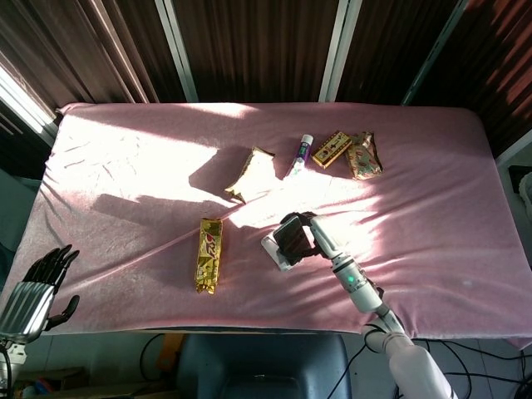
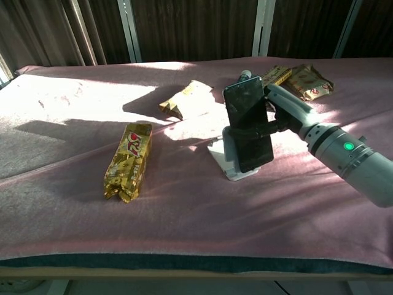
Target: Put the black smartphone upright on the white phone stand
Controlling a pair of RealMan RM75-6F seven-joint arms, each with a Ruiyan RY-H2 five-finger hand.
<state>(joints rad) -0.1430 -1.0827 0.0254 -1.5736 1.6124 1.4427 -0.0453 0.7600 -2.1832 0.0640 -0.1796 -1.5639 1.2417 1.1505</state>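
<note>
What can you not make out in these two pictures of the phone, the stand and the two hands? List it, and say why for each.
- White phone stand, chest view: the black smartphone covers most of it, so whether the phone sits in its ledge is hidden.
- Right hand, both views: fingers lie behind the phone, so the grip is unclear.
- Left hand, head view only: partly cut by the frame edge.

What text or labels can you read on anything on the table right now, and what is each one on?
Gold snack bar: red lettering on the wrapper, too blurred to read.
Purple and white tube: print too small to read.
Two gold packets at the far side: printed patterns, nothing legible.
Crumpled gold wrapper: no readable text.
Black phone, held by the right hand on the white stand: screen dark, no text.
</note>
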